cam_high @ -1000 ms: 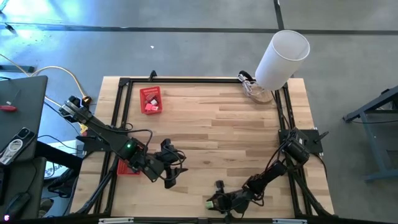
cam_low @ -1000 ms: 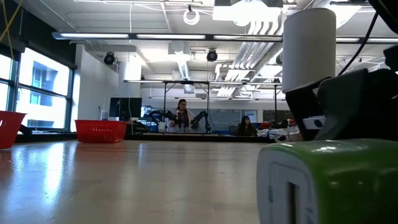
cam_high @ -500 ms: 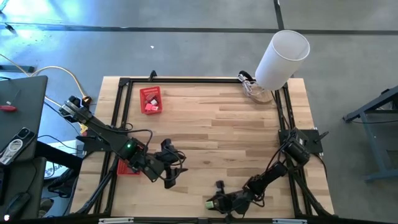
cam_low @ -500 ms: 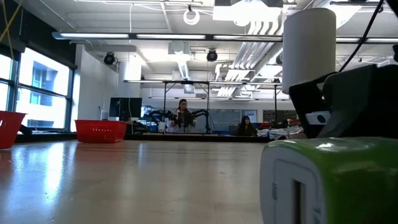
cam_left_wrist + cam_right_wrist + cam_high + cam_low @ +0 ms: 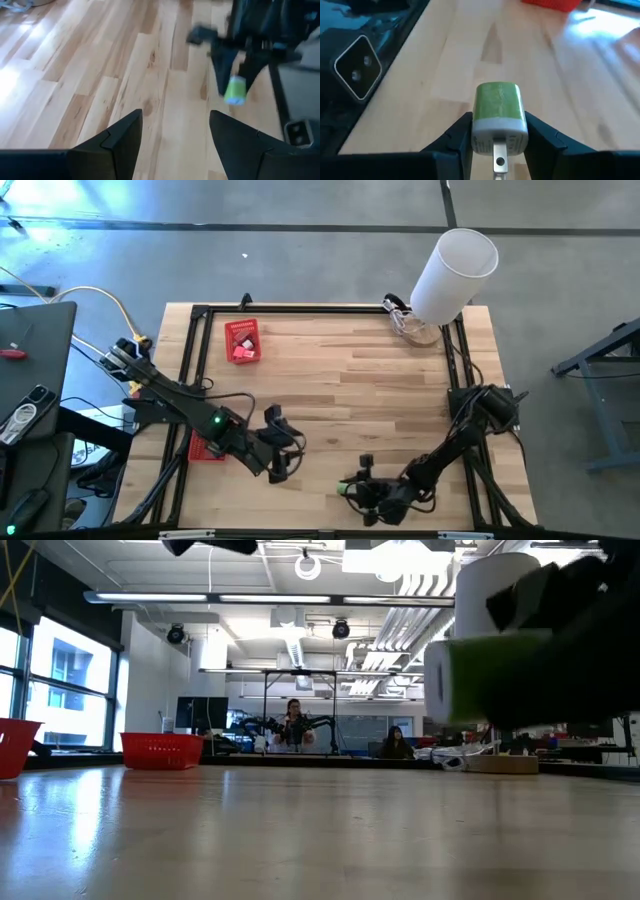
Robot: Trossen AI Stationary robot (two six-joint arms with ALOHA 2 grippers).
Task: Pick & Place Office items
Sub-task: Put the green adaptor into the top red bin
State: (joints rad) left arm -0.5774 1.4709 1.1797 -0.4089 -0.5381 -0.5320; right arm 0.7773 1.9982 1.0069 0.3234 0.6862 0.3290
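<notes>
A green-and-white blocky office item (image 5: 499, 112) with a metal prong at its near end hangs above the table near the front edge, with my right gripper (image 5: 499, 124) shut on it. It also shows in the high view as the green item (image 5: 346, 489) and in the low view as a blurred green block (image 5: 490, 680) clear of the tabletop. My left gripper (image 5: 175, 135) stands open above bare wood, a little to the left of it, and holds nothing. A small red basket (image 5: 243, 340) at the far left holds small pieces. My right gripper pinches the green item's two opposite sides (image 5: 479, 127) between its two fingers (image 5: 457, 137), at the white, pronged end. The fingers come slanting down from the table's right. The item is lifted clear of the table, its green end pointing away from the wrist.
A second red basket (image 5: 206, 448) lies at the left edge, partly under my left arm. A big white cylinder (image 5: 455, 270) stands at the far right corner. Black frame rails (image 5: 320, 310) run along the table's edges. Bare wood (image 5: 360, 390) fills the middle.
My right gripper has risen with the green item, which stood on the table near the front edge and now hangs clear of it. The gripper has also tipped a little, toward level.
</notes>
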